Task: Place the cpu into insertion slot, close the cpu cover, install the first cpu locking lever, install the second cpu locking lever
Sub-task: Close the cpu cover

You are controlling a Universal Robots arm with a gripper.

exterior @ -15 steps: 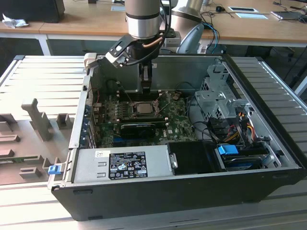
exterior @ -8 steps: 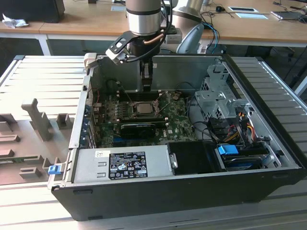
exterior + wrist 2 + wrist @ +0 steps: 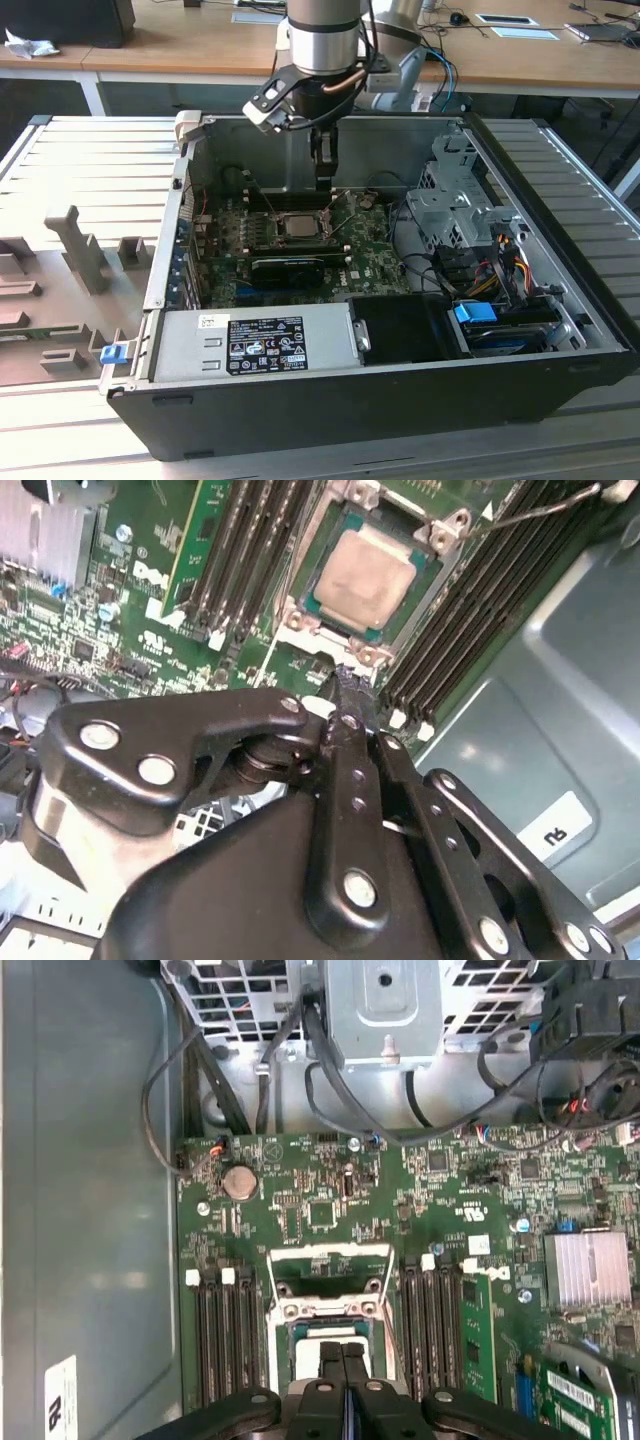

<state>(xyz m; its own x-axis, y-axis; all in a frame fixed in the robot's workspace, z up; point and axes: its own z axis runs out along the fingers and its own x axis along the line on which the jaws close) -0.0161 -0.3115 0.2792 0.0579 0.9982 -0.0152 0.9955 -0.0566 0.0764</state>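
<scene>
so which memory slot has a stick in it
The outermost one, nearest the silver finned block: a green stick stands in it, while the other slots are bare black.

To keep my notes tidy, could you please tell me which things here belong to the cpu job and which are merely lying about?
Job in hand:
cpu, seated in the insertion slot
cpu cover, swung open
locking lever
gripper, shut, close by the slot

Just lying about:
memory slots
coin battery
finned heatsink
power supply
drive cage
</scene>
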